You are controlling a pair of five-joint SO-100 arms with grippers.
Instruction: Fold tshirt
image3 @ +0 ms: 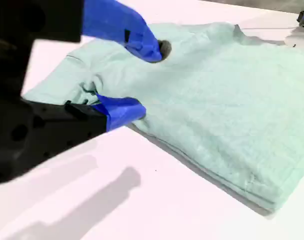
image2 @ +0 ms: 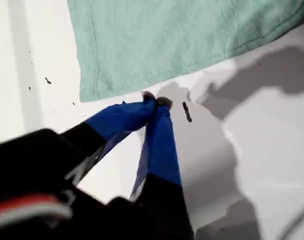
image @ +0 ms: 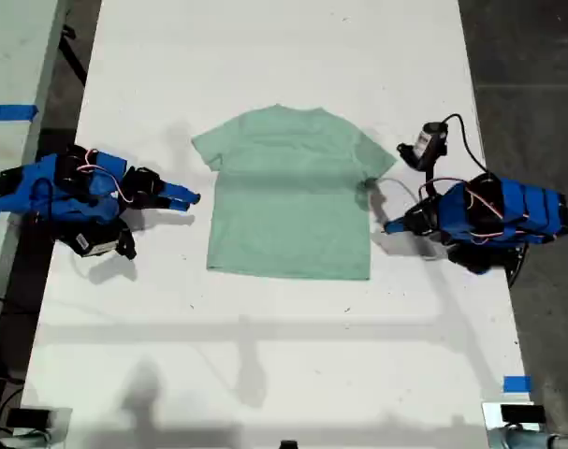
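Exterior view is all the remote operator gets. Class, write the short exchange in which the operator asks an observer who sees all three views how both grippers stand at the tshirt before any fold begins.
Operator: Is my first gripper open or shut?
Observer: Shut. The first wrist view shows its tips pressed together over the bare table, just short of the tshirt edge and holding nothing.
Operator: And my second gripper?
Observer: Open. The second wrist view shows its jaws about half open at a sleeve. They do not touch the cloth.
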